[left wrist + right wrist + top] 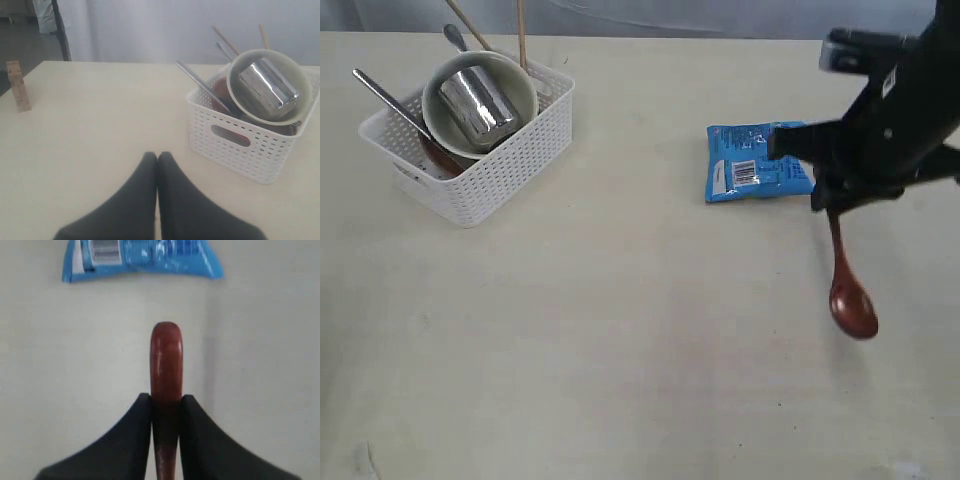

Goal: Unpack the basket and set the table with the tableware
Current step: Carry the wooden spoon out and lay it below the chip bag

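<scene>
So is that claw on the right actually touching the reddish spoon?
Touching. The right wrist view shows the right gripper shut on the spoon: its handle sits pinched between both black fingers, with no gap either side.

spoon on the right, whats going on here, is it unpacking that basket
Yes. The right gripper is shut on the handle of the spoon, holding it bowl end down low over the table, just past the blue packet. The left gripper is shut and empty, away from the basket. The bowl, with the steel cup in it, and the chopsticks are in the basket.
</scene>
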{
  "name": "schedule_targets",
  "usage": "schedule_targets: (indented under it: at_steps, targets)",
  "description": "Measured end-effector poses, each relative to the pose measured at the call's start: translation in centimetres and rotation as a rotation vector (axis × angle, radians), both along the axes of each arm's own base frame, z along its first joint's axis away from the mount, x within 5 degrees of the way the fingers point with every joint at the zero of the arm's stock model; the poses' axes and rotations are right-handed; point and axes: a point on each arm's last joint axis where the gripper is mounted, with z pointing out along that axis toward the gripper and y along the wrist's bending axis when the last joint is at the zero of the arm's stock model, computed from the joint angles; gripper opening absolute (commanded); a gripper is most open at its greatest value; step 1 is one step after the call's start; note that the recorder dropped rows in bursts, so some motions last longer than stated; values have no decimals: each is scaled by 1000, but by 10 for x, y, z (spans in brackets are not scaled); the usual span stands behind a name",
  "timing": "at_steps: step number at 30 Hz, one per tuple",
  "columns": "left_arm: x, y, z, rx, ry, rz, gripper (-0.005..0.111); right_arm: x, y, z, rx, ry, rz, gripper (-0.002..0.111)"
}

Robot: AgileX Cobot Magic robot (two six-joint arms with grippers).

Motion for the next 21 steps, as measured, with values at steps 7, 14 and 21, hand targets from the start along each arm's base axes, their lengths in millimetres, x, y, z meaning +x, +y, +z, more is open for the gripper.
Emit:
schedule_targets:
  at_steps: [7, 14, 21]
  targets:
    - [0, 0, 0, 0, 0, 0, 0, -14, -3, -41, 4, 58, -13, -1]
    - [0, 0, 0, 0, 0, 0, 0, -7, -1, -55, 1, 40, 5, -1]
    - [0, 0, 0, 0, 0, 0, 0, 2, 1, -68, 5, -2, 13, 0]
